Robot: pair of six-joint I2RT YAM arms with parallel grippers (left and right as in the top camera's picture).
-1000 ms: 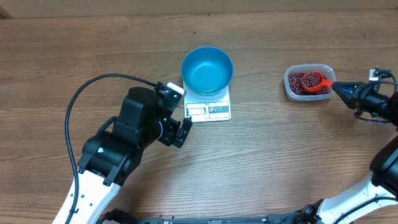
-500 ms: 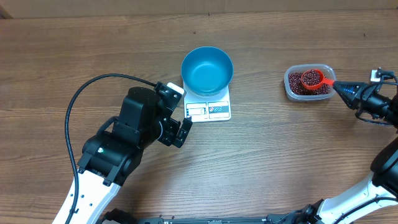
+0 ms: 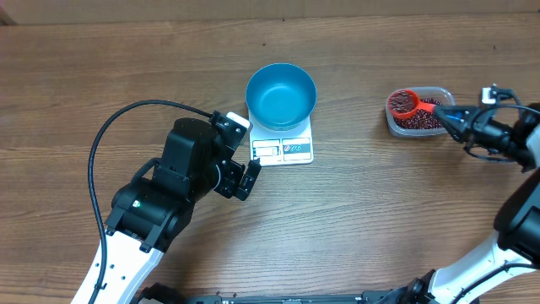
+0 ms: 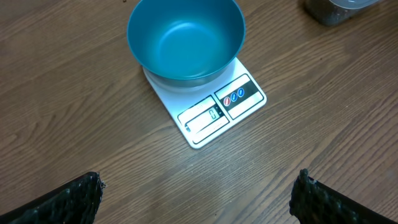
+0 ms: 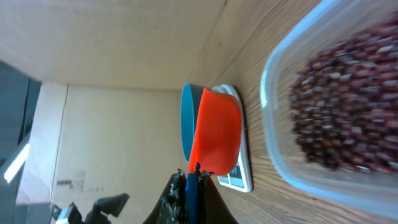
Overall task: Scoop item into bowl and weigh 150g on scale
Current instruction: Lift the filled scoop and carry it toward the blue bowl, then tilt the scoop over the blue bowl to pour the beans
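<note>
the bowl point(image 3: 281, 95) is set on the rear part of the scale point(image 3: 287, 150), near the middle of the table point(image 3: 380, 194). the tub point(image 3: 422, 133), with the beans point(image 3: 426, 121) in it, is placed well apart to the right. the scoop point(image 3: 403, 103) is found above the tub's left end.

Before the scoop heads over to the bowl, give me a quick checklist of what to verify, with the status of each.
1. Grip: right gripper shut on the scoop by its handle: ok.
2. Load: beans show inside the scoop: ok.
3. Target: bowl empty and sitting on the scale: ok.
4. Scale display appears to read zero: ok.
5. Way in: left gripper open, beside the scale, not over the bowl: ok.
6. Scoop lifted clear of the tub rim: cannot tell.
</note>
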